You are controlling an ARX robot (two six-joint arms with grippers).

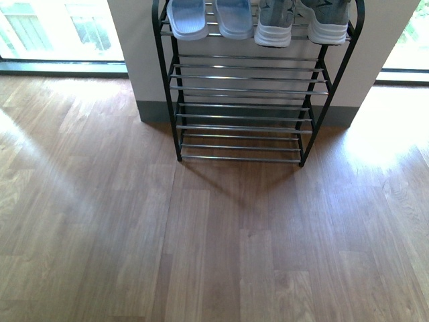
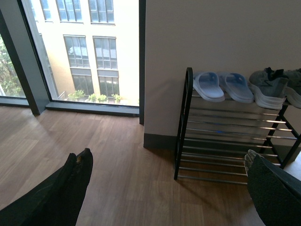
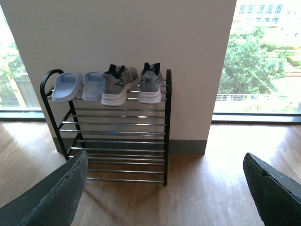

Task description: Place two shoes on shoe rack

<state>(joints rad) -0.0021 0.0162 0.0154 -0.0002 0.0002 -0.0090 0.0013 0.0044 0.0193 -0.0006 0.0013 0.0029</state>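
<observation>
The shoe rack [image 1: 244, 107] stands against the white wall, black-framed with chrome rods; it also shows as the shoe rack [image 2: 225, 141] and the shoe rack [image 3: 117, 136]. On its top tier sit two pale blue slippers [image 1: 209, 17] and two grey sneakers [image 1: 301, 21] side by side, toes outward. The same slippers [image 3: 77, 85] and sneakers [image 3: 131, 84] show in the right wrist view, the slippers [image 2: 223, 86] and sneakers [image 2: 273, 87] in the left wrist view. My left gripper [image 2: 169, 162] and right gripper [image 3: 164, 167] are open, well back from the rack, holding nothing.
Wooden plank floor [image 1: 214, 241] spreads in front of the rack. A grey skirting [image 1: 155, 111] runs along the wall base. Floor-to-ceiling windows [image 1: 60, 30] flank the wall on both sides. The rack's lower tiers [image 1: 241, 127] carry nothing.
</observation>
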